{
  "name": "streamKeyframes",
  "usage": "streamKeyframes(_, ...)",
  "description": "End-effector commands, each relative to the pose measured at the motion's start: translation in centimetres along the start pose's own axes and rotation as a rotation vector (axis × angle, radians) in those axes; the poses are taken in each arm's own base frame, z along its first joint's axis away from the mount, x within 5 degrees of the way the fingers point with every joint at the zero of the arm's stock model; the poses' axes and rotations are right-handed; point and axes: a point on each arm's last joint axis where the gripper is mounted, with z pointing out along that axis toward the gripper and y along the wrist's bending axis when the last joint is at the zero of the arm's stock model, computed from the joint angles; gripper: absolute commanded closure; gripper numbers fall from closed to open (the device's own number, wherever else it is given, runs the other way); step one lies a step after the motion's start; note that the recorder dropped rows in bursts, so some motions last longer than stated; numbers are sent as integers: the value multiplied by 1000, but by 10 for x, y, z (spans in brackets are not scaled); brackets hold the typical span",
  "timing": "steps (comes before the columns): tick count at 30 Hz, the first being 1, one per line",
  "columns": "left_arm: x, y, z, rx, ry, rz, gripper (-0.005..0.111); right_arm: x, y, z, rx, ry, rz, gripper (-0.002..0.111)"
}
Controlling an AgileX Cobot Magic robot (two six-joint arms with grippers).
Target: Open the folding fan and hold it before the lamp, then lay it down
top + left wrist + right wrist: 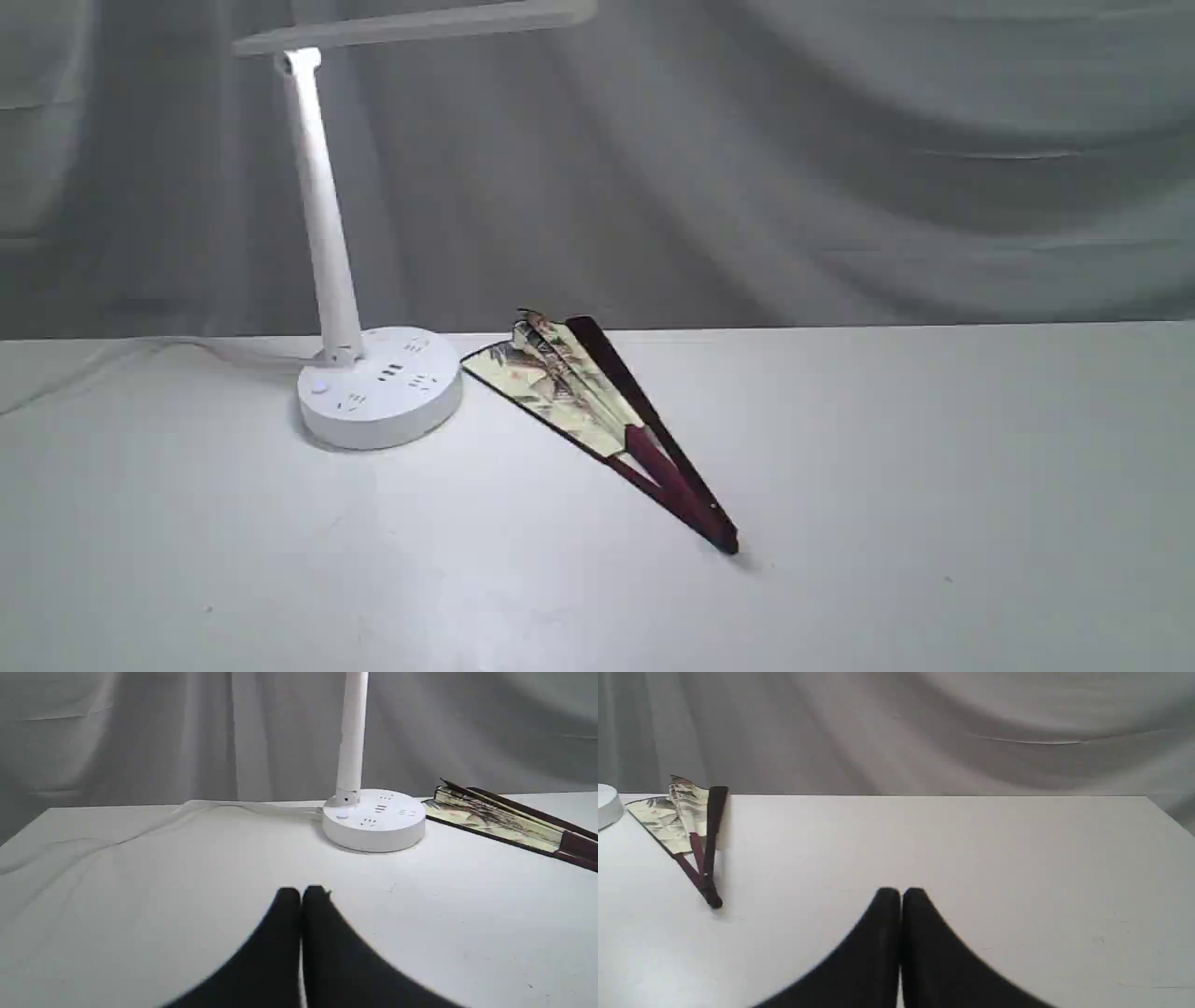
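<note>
The folding fan (597, 411) lies on the white table, only slightly spread, its painted cream paper end touching or nearly touching the lamp base and its maroon rib pivot pointing toward the front. The white lamp (373, 383) stands at the left with its stem upright and bar head overhead. Neither arm shows in the exterior view. My left gripper (301, 891) is shut and empty, well short of the lamp (373, 819) and fan (509, 821). My right gripper (900, 891) is shut and empty, with the fan (686, 830) far off to its side.
The lamp's white cord (140, 350) trails off along the table's back left. A grey draped cloth (794, 159) hangs behind the table (934, 513). The table's back edge runs just behind the fan and lamp.
</note>
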Motion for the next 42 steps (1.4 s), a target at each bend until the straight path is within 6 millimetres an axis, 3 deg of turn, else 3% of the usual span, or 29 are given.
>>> streamKeyframes(1, 0, 0, 0, 4, -10, -1, 107, 0, 0, 0, 2, -12, -6, 108)
streamKeyframes(26, -5, 0, -1, 8, -53, -74, 107, -8, 0, -1, 5, -100, 0, 108)
streamKeyframes(29, -18, 0, -4, 9, -87, -74, 107, -11, -1, -1, 6, -127, 0, 108)
streamKeyframes(42, -66, 0, -25, 15, -151, -99, 107, -59, 0, -20, -3, -187, 25, 108)
